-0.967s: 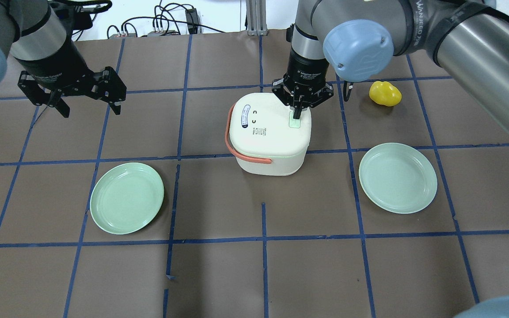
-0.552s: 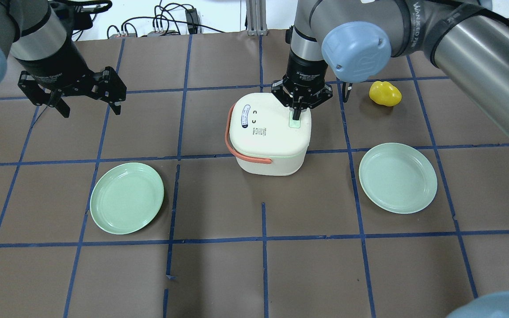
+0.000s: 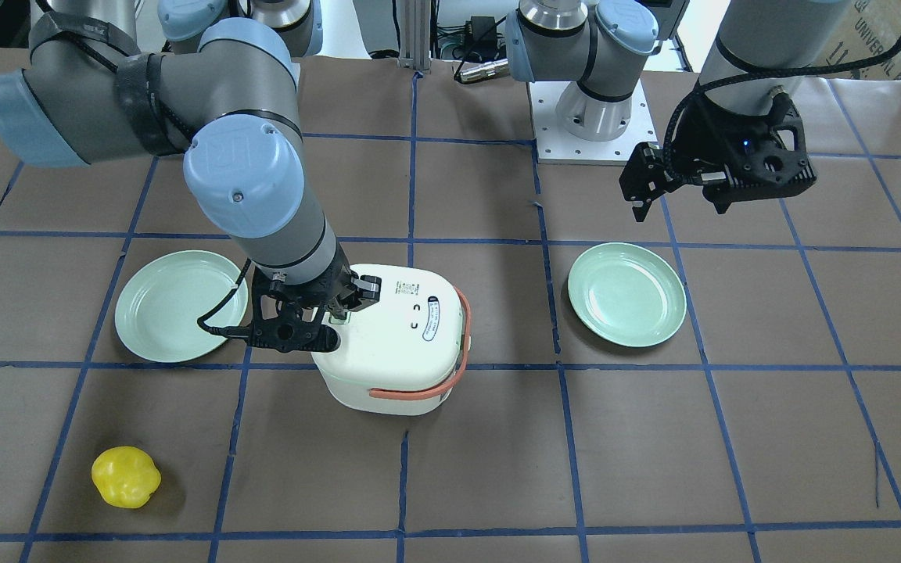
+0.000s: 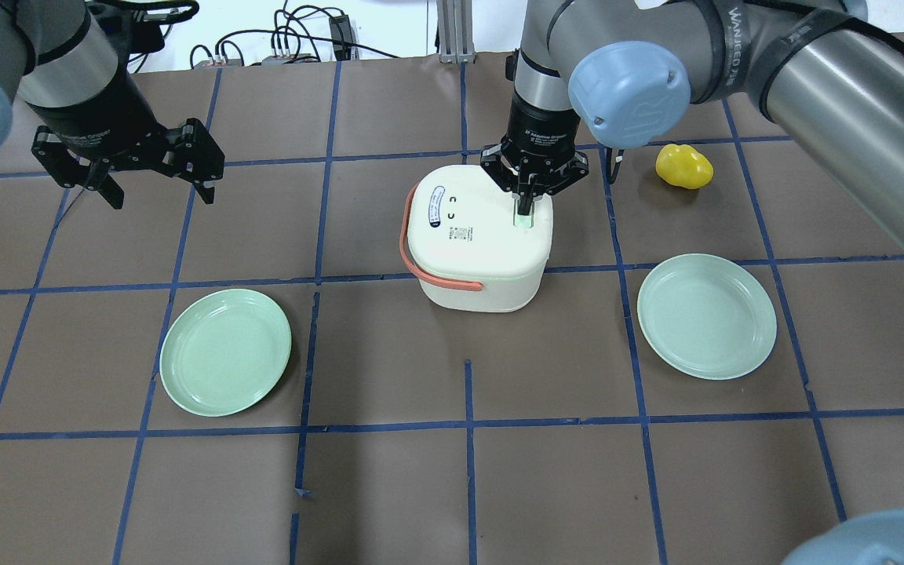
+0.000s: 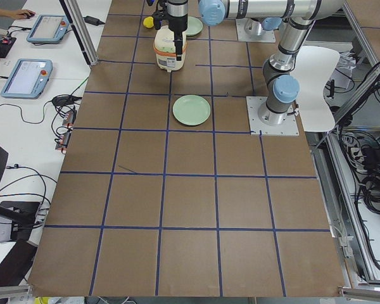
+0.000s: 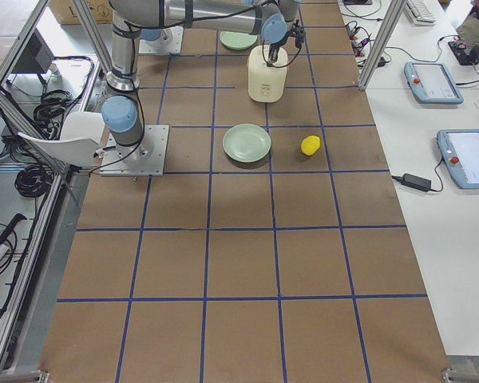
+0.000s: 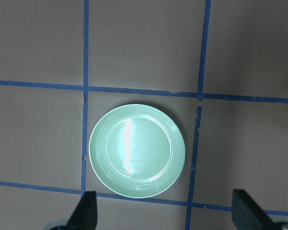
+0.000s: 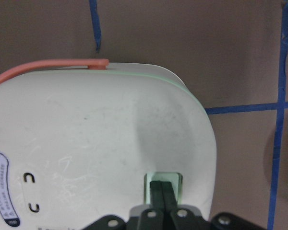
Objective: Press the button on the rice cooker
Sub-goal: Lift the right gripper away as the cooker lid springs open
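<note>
A white rice cooker (image 4: 475,243) with an orange handle (image 4: 405,243) stands mid-table; it also shows in the front view (image 3: 396,344) and the right wrist view (image 8: 101,143). Its pale green button (image 4: 525,220) sits on the lid's right side. My right gripper (image 4: 526,205) is shut, fingers together, with the tips down on the button (image 8: 163,184). My left gripper (image 4: 155,188) is open and empty, hovering over the table's far left; in its wrist view the fingertips (image 7: 89,211) frame a green plate (image 7: 137,151).
Two green plates lie on the table, one at the left (image 4: 225,351) and one at the right (image 4: 706,315). A yellow pepper (image 4: 683,165) lies right of the cooker. Cables (image 4: 295,39) lie beyond the far edge.
My right gripper has shifted slightly on the cooker's button, its shut tips staying on it. The left arm, the cooker and the plates have not moved.
</note>
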Action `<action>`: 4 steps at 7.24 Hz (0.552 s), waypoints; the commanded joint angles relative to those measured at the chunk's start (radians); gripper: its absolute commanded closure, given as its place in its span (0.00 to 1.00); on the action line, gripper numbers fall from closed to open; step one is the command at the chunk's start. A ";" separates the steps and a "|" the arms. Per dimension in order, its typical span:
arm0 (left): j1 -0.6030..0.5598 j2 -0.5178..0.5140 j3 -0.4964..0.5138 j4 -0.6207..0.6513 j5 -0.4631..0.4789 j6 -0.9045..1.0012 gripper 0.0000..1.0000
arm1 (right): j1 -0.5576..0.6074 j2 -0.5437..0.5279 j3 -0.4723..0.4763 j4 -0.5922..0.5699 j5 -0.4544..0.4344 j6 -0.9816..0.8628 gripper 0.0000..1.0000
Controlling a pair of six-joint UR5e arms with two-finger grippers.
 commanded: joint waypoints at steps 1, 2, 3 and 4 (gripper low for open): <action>0.000 0.000 0.000 0.001 -0.001 0.000 0.00 | -0.001 -0.027 -0.063 0.064 -0.008 0.013 0.63; 0.000 0.000 0.000 0.001 -0.001 0.000 0.00 | -0.002 -0.039 -0.141 0.096 -0.022 0.013 0.16; 0.000 0.000 0.000 0.001 -0.001 0.000 0.00 | -0.017 -0.042 -0.215 0.115 -0.024 -0.001 0.00; 0.000 0.000 0.000 0.001 -0.001 0.000 0.00 | -0.048 -0.058 -0.237 0.138 -0.062 -0.021 0.00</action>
